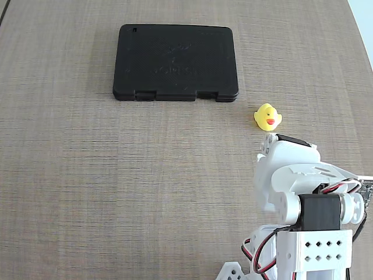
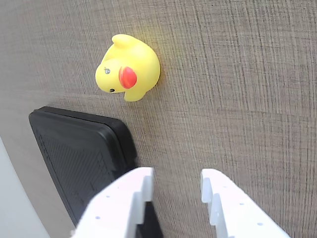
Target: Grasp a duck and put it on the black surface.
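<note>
The duck [image 1: 267, 117] is tiny and bright yellow with a red-orange beak. It stands on the wood-grain table, to the right of and below the black surface's lower right corner in the fixed view. The black surface [image 1: 175, 61] is a flat matte slab lying at the top centre, apart from the duck. In the wrist view the duck [image 2: 128, 67] is at the upper left, the slab [image 2: 79, 158] at the lower left. My gripper [image 2: 176, 173] enters from the bottom with white fingers [image 2: 225, 198] spread, open and empty, short of the duck.
My white arm [image 1: 291, 175] with its black servo fills the lower right of the fixed view, just below the duck. The table's edge [image 1: 364, 23] runs down the far right.
</note>
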